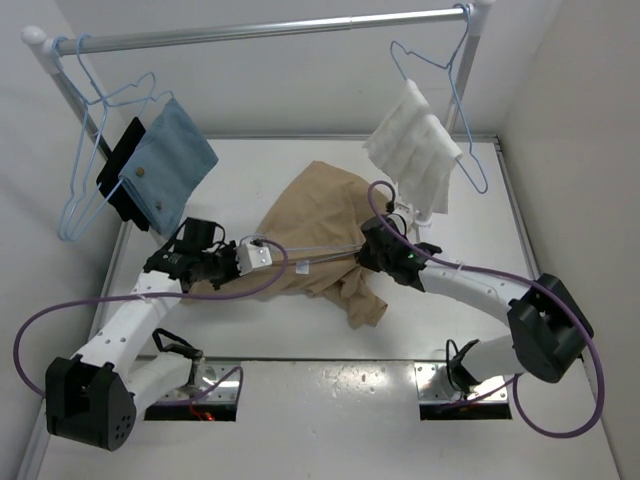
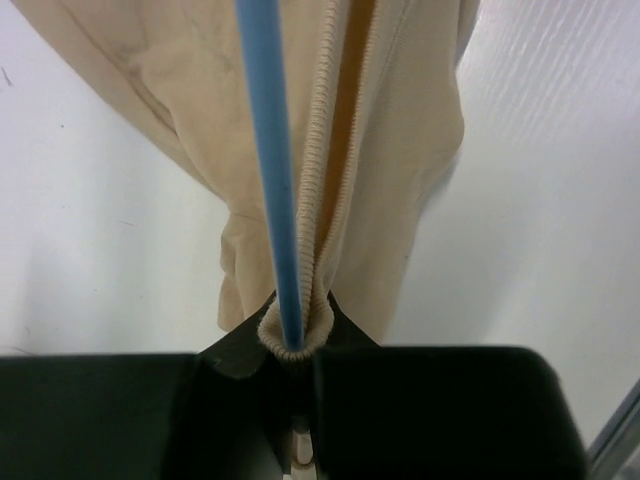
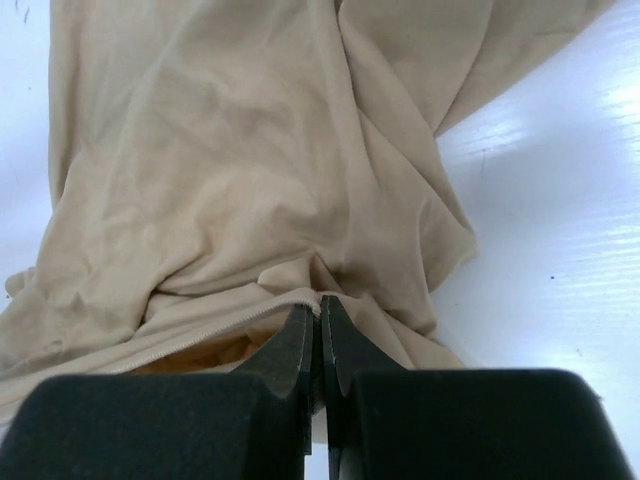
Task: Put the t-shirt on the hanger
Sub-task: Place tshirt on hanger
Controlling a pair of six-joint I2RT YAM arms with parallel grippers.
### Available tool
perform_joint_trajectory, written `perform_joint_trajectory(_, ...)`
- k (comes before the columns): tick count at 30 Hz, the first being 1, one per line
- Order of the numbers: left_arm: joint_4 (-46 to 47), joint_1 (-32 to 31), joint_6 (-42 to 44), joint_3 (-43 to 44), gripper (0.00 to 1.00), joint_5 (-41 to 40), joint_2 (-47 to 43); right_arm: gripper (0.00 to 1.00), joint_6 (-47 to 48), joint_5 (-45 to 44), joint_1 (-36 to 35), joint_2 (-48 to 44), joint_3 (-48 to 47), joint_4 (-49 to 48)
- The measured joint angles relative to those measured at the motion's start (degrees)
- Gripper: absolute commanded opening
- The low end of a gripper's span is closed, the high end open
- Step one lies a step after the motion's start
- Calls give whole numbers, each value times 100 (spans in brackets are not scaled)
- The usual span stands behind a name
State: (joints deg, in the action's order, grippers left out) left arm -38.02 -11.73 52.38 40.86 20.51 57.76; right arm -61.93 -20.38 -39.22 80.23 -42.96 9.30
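Our left claw [image 2: 297, 352] clamps hanger [image 2: 266, 170] and t-shirt [image 2: 410, 150] collar together; our right claw [image 3: 319, 325] pinches cloth opposite, probably tensioning the neckline.

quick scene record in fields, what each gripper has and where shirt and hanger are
left gripper: shut on hanger wire and ribbed collar
right gripper: shut on t-shirt edge
t-shirt: bunched on table, between the grippers
hanger: wire lies along collar opening
rail: blue cloth and white towel hanging
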Motion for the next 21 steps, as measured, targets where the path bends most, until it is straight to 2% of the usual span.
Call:
perform_joint_trajectory(7,96,-37,461,-129,0,-125,122,0,94,254,188,22,131,-229)
perform_joint_trajectory(13,136,-306,573,-149,0,-710,461,0,199,688,337,341,313,-608)
perform_joint_trajectory(21,599,-367,1169,-249,0,-1252,693,0,599,640,341,334,313,-540)
